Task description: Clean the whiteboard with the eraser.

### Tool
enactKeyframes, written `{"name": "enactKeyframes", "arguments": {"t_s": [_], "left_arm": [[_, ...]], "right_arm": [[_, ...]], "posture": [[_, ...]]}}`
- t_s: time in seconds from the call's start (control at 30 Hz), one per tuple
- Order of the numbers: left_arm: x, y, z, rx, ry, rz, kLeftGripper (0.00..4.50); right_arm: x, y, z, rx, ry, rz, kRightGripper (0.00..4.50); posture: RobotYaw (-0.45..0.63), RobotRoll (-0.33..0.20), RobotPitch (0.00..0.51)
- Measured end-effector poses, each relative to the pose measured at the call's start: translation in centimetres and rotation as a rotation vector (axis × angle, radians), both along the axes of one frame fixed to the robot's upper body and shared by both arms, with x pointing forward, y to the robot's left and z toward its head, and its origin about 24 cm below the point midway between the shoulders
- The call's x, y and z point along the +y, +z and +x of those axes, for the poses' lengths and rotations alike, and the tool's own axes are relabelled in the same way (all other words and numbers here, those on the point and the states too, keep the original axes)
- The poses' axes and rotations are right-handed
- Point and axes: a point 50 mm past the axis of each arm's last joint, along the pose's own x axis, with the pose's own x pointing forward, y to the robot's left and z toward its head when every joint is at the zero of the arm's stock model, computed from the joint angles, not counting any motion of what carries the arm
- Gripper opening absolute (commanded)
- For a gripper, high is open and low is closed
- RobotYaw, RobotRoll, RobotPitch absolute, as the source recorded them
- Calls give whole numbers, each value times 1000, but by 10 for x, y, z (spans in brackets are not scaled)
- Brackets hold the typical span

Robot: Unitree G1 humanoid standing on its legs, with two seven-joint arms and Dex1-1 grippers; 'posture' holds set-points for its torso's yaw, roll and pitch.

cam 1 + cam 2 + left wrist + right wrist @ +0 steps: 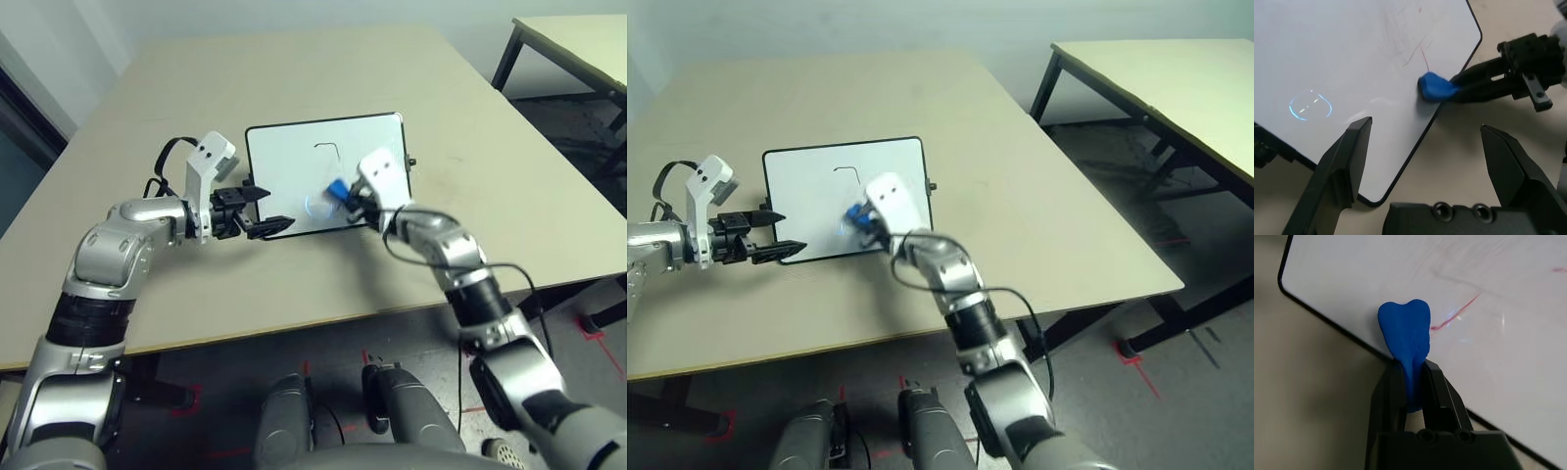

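The light is soft and even, and the pale bench (294,274) looks bright from edge to edge, while the floor (245,421) past its near edge is much darker. On the whiteboard (284,157) there is a shiny blue ring of glare, close to its near edge, with tiny white sparkles inside. A soft, fuzzy shadow lies on the bench by the board's near edge, under the right arm (431,235). That arm is smeary and blurry, and so is its pincer (364,204). The left arm (127,240) looks sharp and clear, with white shine on its silver parts.
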Motion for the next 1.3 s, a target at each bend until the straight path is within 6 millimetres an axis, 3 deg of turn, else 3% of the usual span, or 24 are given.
{"name": "enactKeyframes", "arguments": {"t_s": [0.13,0.23,0.33,0.43,0.67,0.8,0.97,1.03,1.17,1.3], "left_arm": [[0,0,0,3,-1,0,4500],[-1,0,0,4,-3,1,4500],[-1,0,0,5,-3,1,4500],[-1,0,0,5,-4,1,4500],[-1,0,0,4,-5,0,4500],[-1,0,0,6,-5,0,4500],[-2,0,-1,7,-6,0,4500],[-2,-1,-1,8,-5,0,4500],[-2,-1,-1,11,-5,-1,4500],[-2,-3,-2,16,-6,-1,4500]], "right_arm": [[-1,14,15,-45,-26,9,402],[-14,37,37,-133,-138,37,400],[-23,45,47,-166,-196,61,398],[-14,39,40,-148,-166,77,389],[11,6,2,-30,8,42,389],[12,9,5,-37,11,42,389],[-1,45,40,-160,-136,89,388],[-4,50,46,-180,-167,105,387],[-1,47,44,-175,-154,112,387],[6,26,21,-108,-70,89,387]], "posture": [[-11,0,126],[-12,0,125],[-11,0,122],[-11,0,122],[-6,0,125],[-8,0,128],[-8,0,130],[-7,0,130],[-4,0,132],[-5,0,134]]}}
